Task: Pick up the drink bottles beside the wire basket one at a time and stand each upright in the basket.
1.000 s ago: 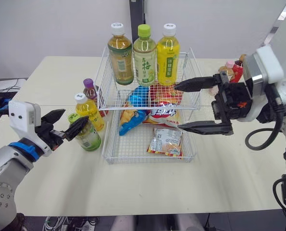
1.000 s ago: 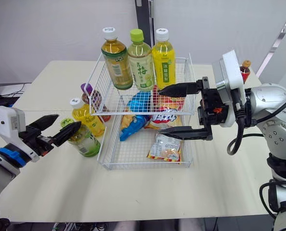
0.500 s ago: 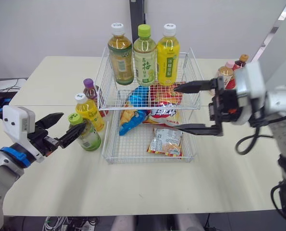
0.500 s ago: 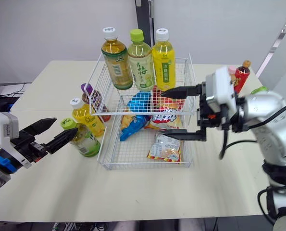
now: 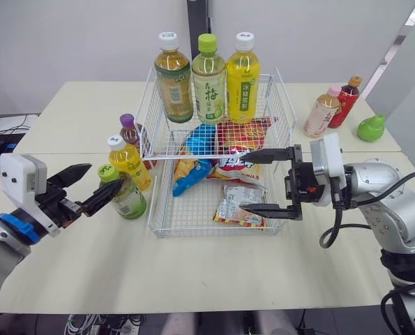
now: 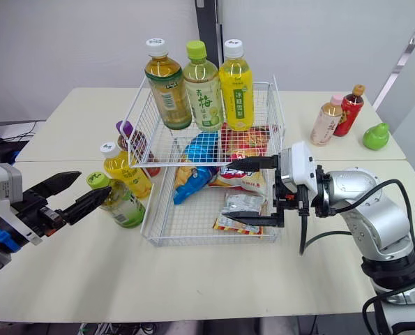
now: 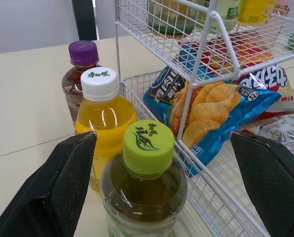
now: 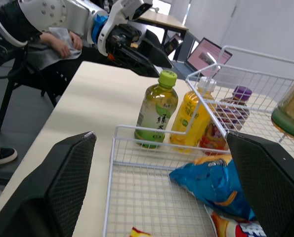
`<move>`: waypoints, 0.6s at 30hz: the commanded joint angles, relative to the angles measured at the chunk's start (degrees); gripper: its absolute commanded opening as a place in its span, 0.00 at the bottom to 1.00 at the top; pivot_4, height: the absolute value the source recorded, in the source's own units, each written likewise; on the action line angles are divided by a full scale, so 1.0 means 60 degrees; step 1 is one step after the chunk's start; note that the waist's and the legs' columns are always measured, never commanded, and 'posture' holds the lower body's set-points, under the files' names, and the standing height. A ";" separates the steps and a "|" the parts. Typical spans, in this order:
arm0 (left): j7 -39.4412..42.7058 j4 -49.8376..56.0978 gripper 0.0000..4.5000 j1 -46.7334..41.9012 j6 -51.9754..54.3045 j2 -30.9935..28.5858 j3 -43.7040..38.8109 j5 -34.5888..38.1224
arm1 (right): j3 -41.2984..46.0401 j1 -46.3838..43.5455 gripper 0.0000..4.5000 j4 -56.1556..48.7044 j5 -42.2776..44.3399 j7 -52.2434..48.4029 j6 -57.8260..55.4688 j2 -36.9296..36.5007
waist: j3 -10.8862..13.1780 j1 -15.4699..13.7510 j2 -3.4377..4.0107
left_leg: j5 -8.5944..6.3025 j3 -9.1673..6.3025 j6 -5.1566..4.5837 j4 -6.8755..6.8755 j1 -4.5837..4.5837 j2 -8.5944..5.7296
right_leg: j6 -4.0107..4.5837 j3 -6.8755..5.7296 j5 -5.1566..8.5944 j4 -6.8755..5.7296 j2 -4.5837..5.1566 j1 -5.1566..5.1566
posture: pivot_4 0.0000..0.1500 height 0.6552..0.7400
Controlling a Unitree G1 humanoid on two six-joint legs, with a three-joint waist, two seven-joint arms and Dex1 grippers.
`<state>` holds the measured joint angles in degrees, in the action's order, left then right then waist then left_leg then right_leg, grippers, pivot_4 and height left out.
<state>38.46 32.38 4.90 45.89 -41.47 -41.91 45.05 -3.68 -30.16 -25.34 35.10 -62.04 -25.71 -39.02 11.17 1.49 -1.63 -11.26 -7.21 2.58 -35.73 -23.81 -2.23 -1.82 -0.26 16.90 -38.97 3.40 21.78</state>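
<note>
**Operator:** Which step am I on?
**Guide:** The approach; your left gripper (image 5: 106, 174) is spread wide, framing the green-capped bottle (image 5: 127, 199), which stands just left of the wire basket (image 5: 158, 230).
**Operator:** And next?
**Guide:** Probably advance, close on its body, lift; your right gripper (image 5: 243, 181), also wide, hangs above the snack bags (image 5: 228, 139).

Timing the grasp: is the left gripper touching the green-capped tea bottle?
Apart. The left wrist view shows the fingers of the left gripper flanking the green-capped tea bottle, with gaps on both sides.
</note>
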 commanded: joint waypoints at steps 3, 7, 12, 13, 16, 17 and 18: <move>0.0210 -0.0248 1.00 0.0023 -0.0367 -0.0346 -0.0050 0.0049 | 0.0289 -0.0312 1.00 -0.0967 0.0669 0.0547 -0.1073 -0.0274 | 0.0000 -0.0001 0.0000 | 0.0000 -0.0004 0.0000 0.0002 -0.0002 0.0002 | 0.0003 -0.0002 0.0002 0.0000 0.0005 0.0001 | 1.00 1.00; 0.0138 -0.0437 1.00 -0.0159 -0.0396 -0.0418 0.0148 0.0055 | 0.0426 -0.0292 1.00 -0.1511 0.1142 0.0988 -0.1679 -0.0368 | 0.0000 -0.0007 0.0000 | -0.0001 -0.0006 0.0000 0.0005 -0.0003 0.0001 | 0.0004 -0.0003 0.0003 0.0004 0.0014 0.0002 | 1.00 1.00; -0.0122 -0.0597 1.00 -0.0482 -0.0300 -0.0407 0.0435 0.0167 | 0.0418 -0.0183 1.00 -0.1781 0.1052 0.1135 -0.1529 -0.0333 | 0.0000 -0.0010 -0.0001 | -0.0001 -0.0005 0.0000 0.0004 -0.0004 0.0001 | 0.0003 -0.0007 0.0004 0.0006 0.0014 0.0002 | 1.00 1.00; -0.0208 -0.0635 1.00 -0.0562 -0.0274 -0.0399 0.0514 0.0152 | 0.0409 -0.0175 1.00 -0.1795 0.1025 0.1150 -0.1500 -0.0330 | 0.0000 -0.0009 -0.0001 | -0.0001 -0.0005 0.0000 0.0004 -0.0004 0.0001 | 0.0003 -0.0008 0.0004 0.0006 0.0013 0.0002 | 1.00 1.00; -0.0579 -0.0757 1.00 -0.0854 -0.0140 -0.0359 0.0782 0.0092 | 0.0381 -0.0170 1.00 -0.1796 0.0964 0.1186 -0.1435 -0.0317 | 0.0000 -0.0007 0.0000 | -0.0001 -0.0007 0.0000 0.0005 -0.0004 0.0001 | 0.0003 -0.0010 0.0004 0.0006 0.0013 0.0002 | 1.00 1.00; -0.0757 -0.0787 1.00 -0.1016 -0.0145 -0.0299 0.0927 0.0045 | 0.0357 -0.0172 1.00 -0.1793 0.0943 0.1204 -0.1420 -0.0307 | 0.0000 -0.0006 -0.0001 | -0.0001 -0.0006 0.0000 0.0005 -0.0004 0.0001 | 0.0003 -0.0009 0.0004 0.0006 0.0012 0.0001 | 1.00 1.00; -0.0977 -0.0820 1.00 -0.1177 -0.0149 -0.0231 0.1048 -0.0006 | 0.0336 -0.0172 1.00 -0.1790 0.0921 0.1219 -0.1401 -0.0301 | 0.0000 -0.0008 -0.0001 | -0.0001 -0.0006 0.0000 0.0005 -0.0004 0.0001 | 0.0003 -0.0010 0.0004 0.0006 0.0012 0.0002 | 1.00 1.00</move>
<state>34.48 26.94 -0.87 45.21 -42.94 -36.09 45.07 -3.00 -30.77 -34.33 40.50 -55.06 -35.32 -40.64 11.17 1.45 -1.64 -11.26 -7.27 2.58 -35.70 -23.84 -2.22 -1.80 -0.34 16.92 -38.93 3.47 21.79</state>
